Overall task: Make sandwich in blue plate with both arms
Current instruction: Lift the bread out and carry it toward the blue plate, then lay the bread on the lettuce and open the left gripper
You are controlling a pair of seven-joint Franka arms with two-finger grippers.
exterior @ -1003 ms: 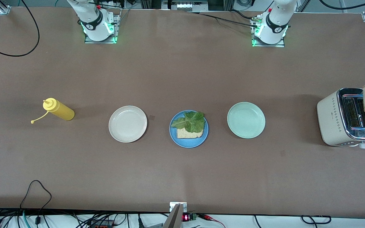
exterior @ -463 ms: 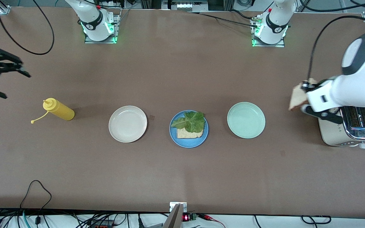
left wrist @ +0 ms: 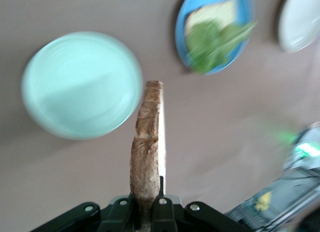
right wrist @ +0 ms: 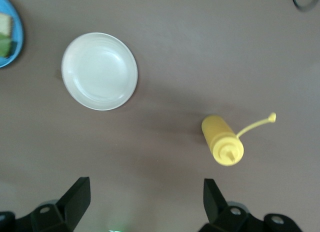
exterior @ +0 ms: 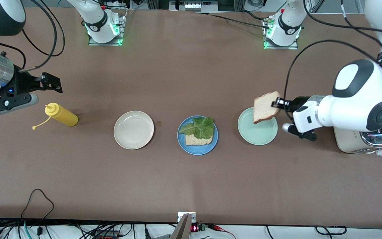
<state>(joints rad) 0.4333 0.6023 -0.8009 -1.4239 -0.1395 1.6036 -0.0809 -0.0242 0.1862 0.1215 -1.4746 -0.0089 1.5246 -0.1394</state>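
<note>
Sandwich-making is partway along: at the table's middle the blue plate (exterior: 197,147) holds the lower bread slice (exterior: 198,140) with a ruffled lettuce leaf (exterior: 200,127) over it, and no top slice yet. Clock directions below are read on the front view, centred on this plate. At nine o'clock, just beside it, sits the cream plate (exterior: 133,129). At three o'clock sits the mint plate (exterior: 257,132). Both are bare. Farther out at nine o'clock a yellow squeeze bottle (exterior: 61,115) stands upright; farther out at three o'clock is the toaster (exterior: 360,132), partly hidden by the left arm.

Up in the air at about two o'clock, the left gripper (exterior: 279,103) is over the mint plate's edge toward the left arm's end. Its jaws are clamped on one edge of the second bread slice (exterior: 265,107), which is tilted with the rest reaching toward the blue plate; that grip probably leaves the face free to be laid flat on the lettuce.

At about ten o'clock the right gripper (right wrist: 145,192) hangs above the bare table beside the bottle, jaws spread wide and holding nothing, apparently waiting clear of the plate.
</note>
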